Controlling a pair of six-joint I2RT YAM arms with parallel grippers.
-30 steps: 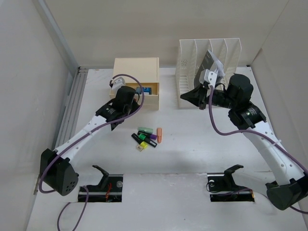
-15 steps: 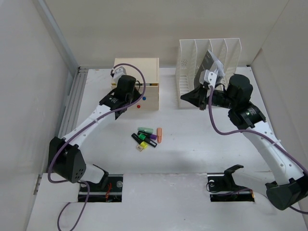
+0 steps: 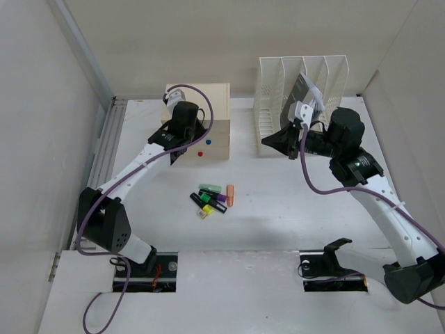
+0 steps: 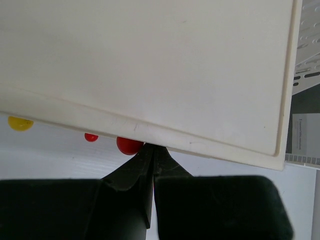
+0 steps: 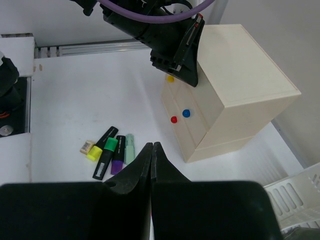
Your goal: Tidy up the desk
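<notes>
Progress looks partial to me. Your desk (image 3: pixel 278 209) carries the drawer box (image 3: pixel 208 97) at its far edge, left of the middle, and the file rack (image 3: pixel 271 90) at the far edge toward the right. The box's drawer fronts sit flush, so the drawer step reads as done. A dark booklet (image 3: pixel 300 94) already stands in the rack. What you have left is the cluster of highlighters (image 3: pixel 212 198) lying loose near the middle of the desk, well apart from both grippers.

Your left gripper (image 4: pixel 151 148) has its jaws pressed together with nothing between them. Its tips touch the box front just under the top edge, right beside a red knob (image 4: pixel 129 145). Your right gripper (image 5: pixel 151 146) is also pressed together and empty, hovering above the desk in front of the rack.

A second ago a drawer stood pulled out with something blue showing inside, and your left gripper sat nearer the middle of the desk. Now that drawer is closed and the left arm reaches farther toward the far edge. The right arm and the highlighters have not moved.
</notes>
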